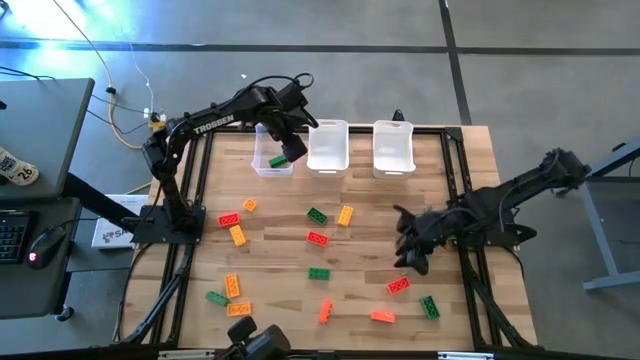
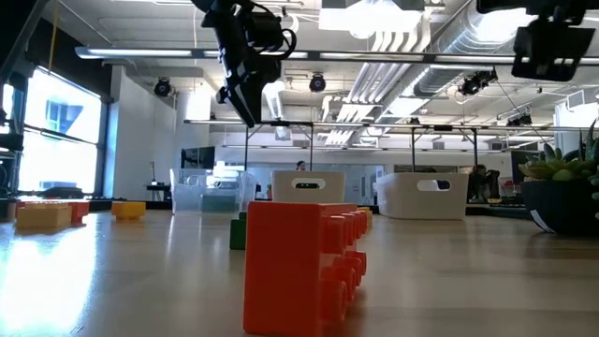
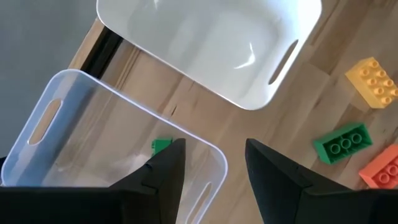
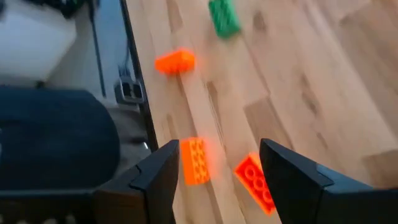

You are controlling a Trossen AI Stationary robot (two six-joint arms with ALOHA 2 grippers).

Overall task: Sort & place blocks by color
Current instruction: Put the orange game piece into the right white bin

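Hovering over the clear bin (image 1: 272, 160), left gripper (image 3: 214, 165) jaws partly open, green block (image 3: 161, 145) lying inside. Right gripper (image 4: 214, 165) jaws half open above red block (image 4: 255, 182). Centring, descending straight advisable before closing.

A wooden table (image 1: 360, 215) was seen from above. 3 bins (image 1: 329, 146) were lined up along its far edge. Green, yellow-orange and red blocks (image 1: 317, 238) were scattered across the rest of its top, mostly well apart.
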